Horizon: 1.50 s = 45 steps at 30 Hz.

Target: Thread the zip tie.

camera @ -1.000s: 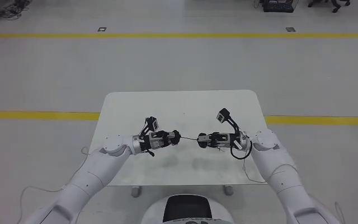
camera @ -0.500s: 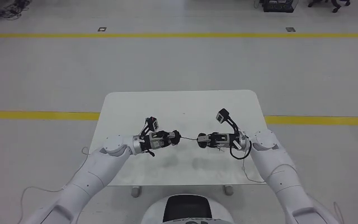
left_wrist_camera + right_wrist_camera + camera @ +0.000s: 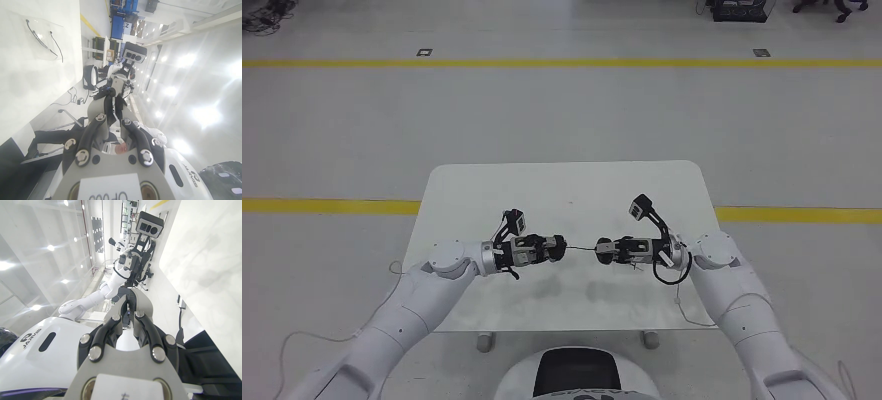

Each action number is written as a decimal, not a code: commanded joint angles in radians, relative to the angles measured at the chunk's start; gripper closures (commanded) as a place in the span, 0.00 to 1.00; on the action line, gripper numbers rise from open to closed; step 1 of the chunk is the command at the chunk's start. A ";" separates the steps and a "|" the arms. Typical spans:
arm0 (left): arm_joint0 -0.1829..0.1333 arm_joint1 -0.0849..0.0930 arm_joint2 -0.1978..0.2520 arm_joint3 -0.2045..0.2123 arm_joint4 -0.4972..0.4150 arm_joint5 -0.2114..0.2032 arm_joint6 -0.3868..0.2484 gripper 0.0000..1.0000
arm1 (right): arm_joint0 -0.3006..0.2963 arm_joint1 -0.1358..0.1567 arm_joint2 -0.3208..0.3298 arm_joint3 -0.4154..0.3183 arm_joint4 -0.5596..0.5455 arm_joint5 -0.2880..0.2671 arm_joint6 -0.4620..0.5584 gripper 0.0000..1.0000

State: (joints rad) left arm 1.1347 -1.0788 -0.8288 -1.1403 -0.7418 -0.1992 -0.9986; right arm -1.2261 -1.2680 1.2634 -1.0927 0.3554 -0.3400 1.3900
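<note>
Thin black plastic zip tie (image 3: 579, 246) lies left-to-right over the white surface (image 3: 562, 185), each end clamped in facing left jaws and right jaws.

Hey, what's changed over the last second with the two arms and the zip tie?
Nothing has visibly changed. The left tool and the right tool stay facing each other above the table, each shut on one end of the zip tie, which is stretched between them.
</note>
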 commanded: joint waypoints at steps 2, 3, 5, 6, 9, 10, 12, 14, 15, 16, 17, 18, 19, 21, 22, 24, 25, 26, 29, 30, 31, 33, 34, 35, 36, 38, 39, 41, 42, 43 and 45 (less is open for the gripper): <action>0.000 0.000 0.000 0.000 -0.001 0.000 -0.001 0.00 | -0.003 0.001 0.001 -0.006 -0.001 0.000 0.000 1.00; 0.000 0.000 0.000 0.000 -0.001 0.000 -0.001 0.00 | -0.003 0.001 0.001 -0.007 -0.002 0.000 0.000 1.00; 0.000 0.000 0.000 0.000 -0.001 0.000 -0.001 0.00 | -0.005 0.003 -0.001 -0.012 -0.003 0.000 0.000 1.00; 0.000 0.000 0.000 0.000 -0.001 0.000 -0.001 0.00 | -0.006 0.003 -0.003 -0.017 0.000 0.000 0.000 1.00; 0.000 0.000 0.000 0.000 -0.001 0.000 -0.001 0.00 | -0.013 0.006 -0.014 -0.037 0.026 0.000 0.000 1.00; 0.000 0.000 0.000 0.000 -0.001 0.000 -0.001 0.00 | -0.015 0.008 -0.018 -0.047 0.027 0.000 0.000 1.00; 0.000 0.000 0.000 0.000 -0.001 0.000 -0.001 0.00 | -0.025 0.014 -0.020 -0.081 0.037 0.000 0.000 1.00; 0.000 0.000 0.000 0.000 -0.001 0.000 -0.001 0.00 | -0.025 0.014 -0.020 -0.081 0.037 0.000 0.000 1.00; 0.000 0.000 0.000 0.000 -0.001 0.000 -0.001 0.00 | -0.025 0.014 -0.020 -0.081 0.037 0.000 0.000 1.00; 0.000 0.000 0.000 0.000 -0.001 0.000 -0.001 0.00 | -0.025 0.014 -0.020 -0.081 0.037 0.000 0.000 1.00; 0.000 0.000 0.000 0.000 -0.001 0.000 -0.001 0.00 | -0.025 0.014 -0.020 -0.081 0.037 0.000 0.000 1.00; 0.000 0.000 0.000 0.000 -0.001 0.000 -0.001 0.00 | -0.025 0.014 -0.020 -0.081 0.037 0.000 0.000 1.00; 0.000 0.000 0.000 0.000 -0.001 0.000 -0.001 0.00 | -0.025 0.014 -0.020 -0.081 0.037 0.000 0.000 1.00; 0.000 0.000 0.000 0.000 -0.001 0.000 -0.001 0.00 | -0.025 0.014 -0.020 -0.081 0.037 0.000 0.000 1.00; 0.000 0.000 0.000 0.000 -0.001 0.000 -0.001 0.00 | -0.025 0.014 -0.020 -0.081 0.037 0.000 0.000 1.00; 0.010 -0.002 0.001 -0.017 -0.017 -0.005 0.008 0.00 | -0.032 0.014 -0.021 -0.080 0.060 0.010 -0.013 1.00; 0.015 -0.004 0.000 -0.019 -0.042 -0.014 -0.007 0.00 | -0.032 0.015 -0.021 -0.078 0.079 0.004 0.000 1.00; 0.017 -0.006 -0.002 -0.017 -0.066 -0.029 -0.031 0.00 | -0.034 0.015 -0.032 -0.074 0.124 0.000 0.000 1.00; 0.021 -0.014 0.000 -0.011 -0.136 -0.068 -0.099 0.00 | -0.027 0.023 -0.052 -0.038 0.200 0.000 0.000 1.00; 0.019 -0.018 0.003 -0.001 -0.157 -0.081 -0.121 0.00 | -0.022 0.027 -0.068 -0.028 0.236 0.000 0.000 1.00; 0.015 -0.020 0.007 0.006 -0.156 -0.088 -0.136 0.00 | -0.017 0.031 -0.079 -0.020 0.256 0.000 0.000 1.00; 0.006 -0.027 0.017 0.022 -0.152 -0.107 -0.142 0.00 | -0.007 0.039 -0.107 -0.006 0.302 0.000 0.000 1.00; 0.004 -0.030 0.021 0.027 -0.154 -0.113 -0.143 0.00 | -0.001 0.043 -0.118 0.003 0.313 0.000 0.000 1.00; 0.001 -0.033 0.025 0.030 -0.158 -0.121 -0.146 0.00 | 0.004 0.046 -0.131 0.010 0.327 0.000 0.000 1.00; -0.002 -0.036 0.028 0.036 -0.160 -0.130 -0.146 0.00 | 0.010 0.049 -0.145 0.015 0.343 0.000 0.000 1.00; -0.012 -0.043 0.038 0.051 -0.146 -0.138 -0.127 0.00 | 0.023 0.056 -0.175 0.028 0.366 0.000 0.000 1.00; -0.015 -0.046 0.042 0.056 -0.141 -0.137 -0.110 0.00 | 0.029 0.059 -0.188 0.035 0.375 0.000 0.000 1.00; -0.018 -0.053 0.045 0.050 -0.154 -0.141 -0.081 0.00 | 0.044 0.063 -0.217 0.048 0.387 0.000 0.000 1.00; -0.018 -0.055 0.042 0.048 -0.163 -0.141 -0.079 0.00 | 0.048 0.065 -0.224 0.050 0.387 0.000 0.000 1.00; -0.018 -0.055 0.042 0.048 -0.163 -0.141 -0.079 0.00 | 0.048 0.065 -0.224 0.050 0.387 0.000 0.000 1.00; -0.018 -0.055 0.042 0.048 -0.163 -0.141 -0.079 0.00 | 0.048 0.065 -0.224 0.050 0.387 0.000 0.000 1.00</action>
State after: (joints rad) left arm 1.1166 -1.1338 -0.7864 -1.0922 -0.9055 -0.3402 -1.0764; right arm -1.1771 -1.2030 1.0379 -1.0423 0.7426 -0.3400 1.3900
